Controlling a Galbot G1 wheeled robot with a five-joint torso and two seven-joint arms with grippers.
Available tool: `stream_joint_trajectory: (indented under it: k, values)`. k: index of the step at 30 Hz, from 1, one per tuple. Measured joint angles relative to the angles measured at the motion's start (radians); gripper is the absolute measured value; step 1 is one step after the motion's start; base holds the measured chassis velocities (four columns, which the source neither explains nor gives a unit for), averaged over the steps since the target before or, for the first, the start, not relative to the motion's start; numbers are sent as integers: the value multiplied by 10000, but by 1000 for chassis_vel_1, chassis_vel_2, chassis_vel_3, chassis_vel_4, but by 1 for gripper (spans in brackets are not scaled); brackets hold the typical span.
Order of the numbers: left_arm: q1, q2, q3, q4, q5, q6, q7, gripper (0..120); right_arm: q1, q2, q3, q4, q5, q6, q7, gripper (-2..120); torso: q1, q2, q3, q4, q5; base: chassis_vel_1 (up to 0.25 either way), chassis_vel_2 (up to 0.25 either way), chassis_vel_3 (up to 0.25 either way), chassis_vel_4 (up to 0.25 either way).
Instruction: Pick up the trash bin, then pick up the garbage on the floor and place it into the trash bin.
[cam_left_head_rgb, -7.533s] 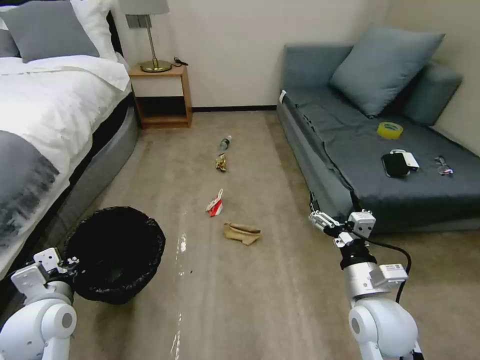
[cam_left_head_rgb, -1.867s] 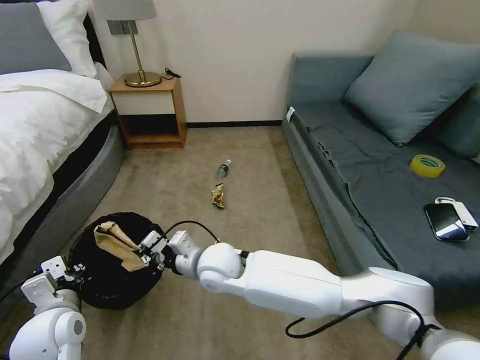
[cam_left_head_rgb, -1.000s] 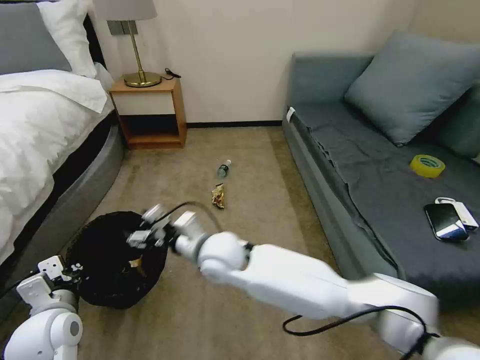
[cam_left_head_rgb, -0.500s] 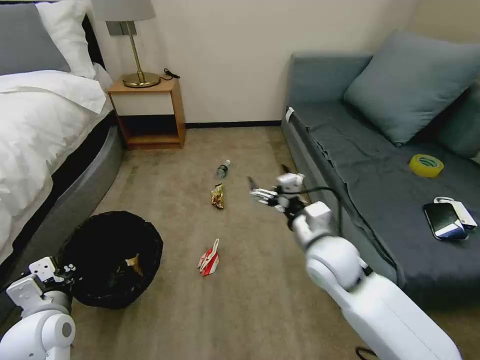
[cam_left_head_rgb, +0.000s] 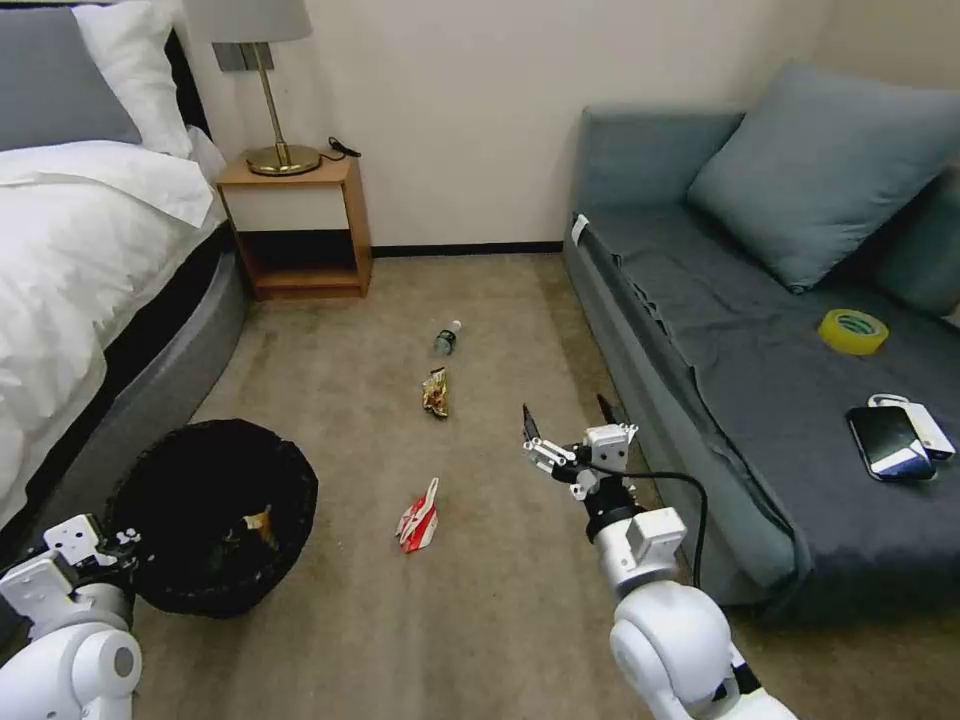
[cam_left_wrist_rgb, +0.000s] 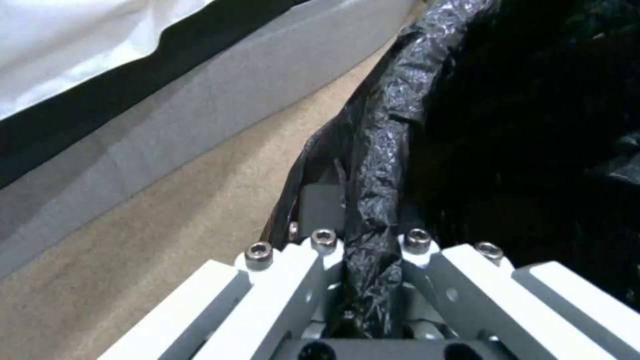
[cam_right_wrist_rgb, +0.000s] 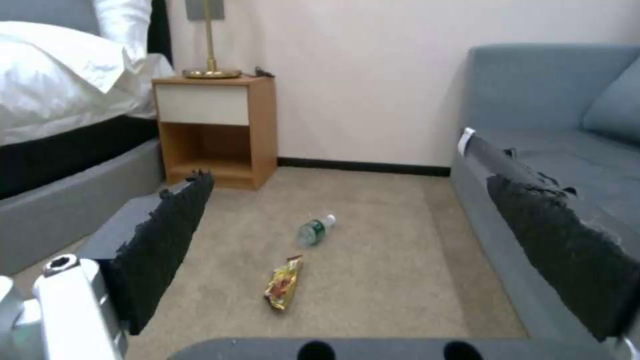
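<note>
Three pieces of garbage lie on the beige carpet: a crushed red-and-white carton (cam_left_head_rgb: 418, 518) nearest the robot, a crinkled gold-brown snack wrapper (cam_left_head_rgb: 436, 392) farther out, and a small clear bottle with a green label and white cap (cam_left_head_rgb: 446, 337) beyond that. The low round trash bin lined with crinkly black plastic (cam_left_head_rgb: 205, 515) hangs at the robot's left, beside the grey bed base, with a scrap of brown paper (cam_left_head_rgb: 259, 522) showing inside. The left gripper (cam_left_wrist_rgb: 363, 260) is pinched on the bin's bagged rim. The right gripper (cam_left_head_rgb: 566, 425) is raised over the carpet near the grey sofa (cam_left_head_rgb: 760, 400), its jaws spread wide and holding nothing.

The snack wrapper looks like the next pick. Judging from its flat, crumpled form, the right gripper should come down from above with one pad on each side of the wrapper, close firmly without pushing it along the carpet, and carry it well over the bin's mouth before releasing. The bin should be held level meanwhile.
</note>
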Motion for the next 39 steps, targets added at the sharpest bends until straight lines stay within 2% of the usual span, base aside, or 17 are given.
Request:
stream_joint_trajectory:
  k: [7,17,27,31,33,35,38,39]
  values:
    - [63,-36,8,-4,14,-26,3,2,132,-103,-85,-82,90,-4,-48,100,1,0,1,1,2,-126,123,117,-95]
    - [45,-29,15,-8,11,-40,17,2,330,-179,-230,-231,220,-35,-76,100,1,-1,2,-1,1,-209,217,220,-224]
    - [7,15,1,85,1,-75,17,2,1400,-419,-867,-863,1361,-298,-177,100,2,-1,3,-1,0,-104,113,109,-107]
    - [-8,70,-8,170,-5,-76,16,2,2747,-1143,-2110,-2035,2268,-691,-249,100,1,0,1,1,1,0,0,0,0]
    - [-8,73,-8,182,-5,-78,17,2,2939,-1258,-2374,-2192,2492,-842,-195,100,1,0,1,2,0,0,0,0,0]
    - [-2,105,-9,255,-2,-112,19,2,3645,-1583,-3543,-2706,3417,-1763,154,100,2,-1,3,-1,1,0,0,0,0]
    - [-2,167,-12,328,0,-188,25,2,4273,-1682,-4236,-3146,3508,-2032,-209,100,1,-1,2,0,-3,0,0,0,0]
    - [6,242,-33,380,-2,-210,35,2,4732,-1690,-4691,-3507,3428,-2082,-679,100,2,-1,2,0,0,0,0,0,0]
